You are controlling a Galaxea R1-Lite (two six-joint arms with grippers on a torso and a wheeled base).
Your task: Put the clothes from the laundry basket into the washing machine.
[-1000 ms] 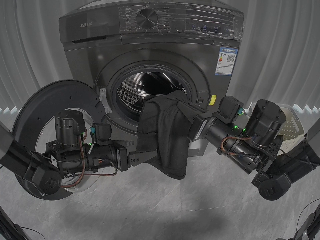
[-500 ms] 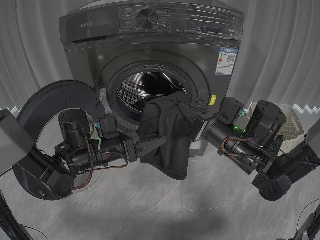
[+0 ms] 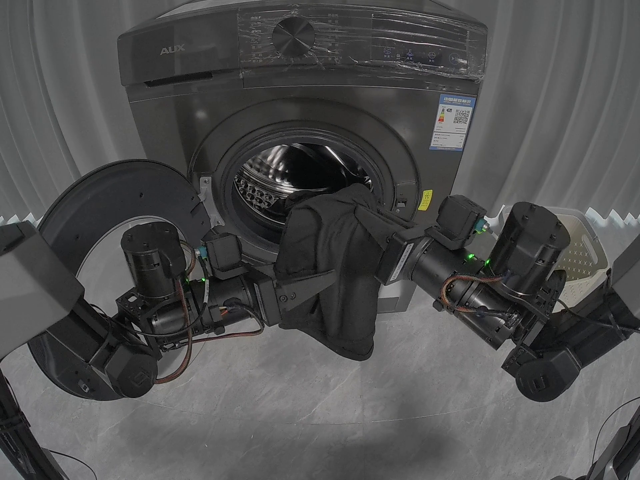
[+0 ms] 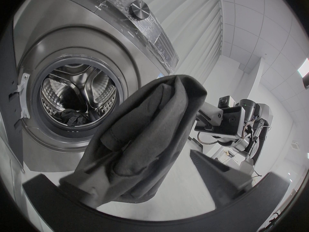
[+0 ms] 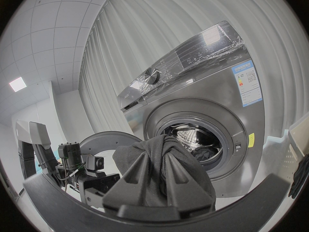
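Black garment (image 3: 330, 268) held just before the washing machine (image 3: 300, 101) drum mouth.
The right gripper (image 5: 157, 168) pinches its top, and the rest hangs low outside. The left gripper (image 3: 320, 287), jaws wide, has one finger under the folds. Loading appears to be under way; next, the cloth needs carrying far into the drum.
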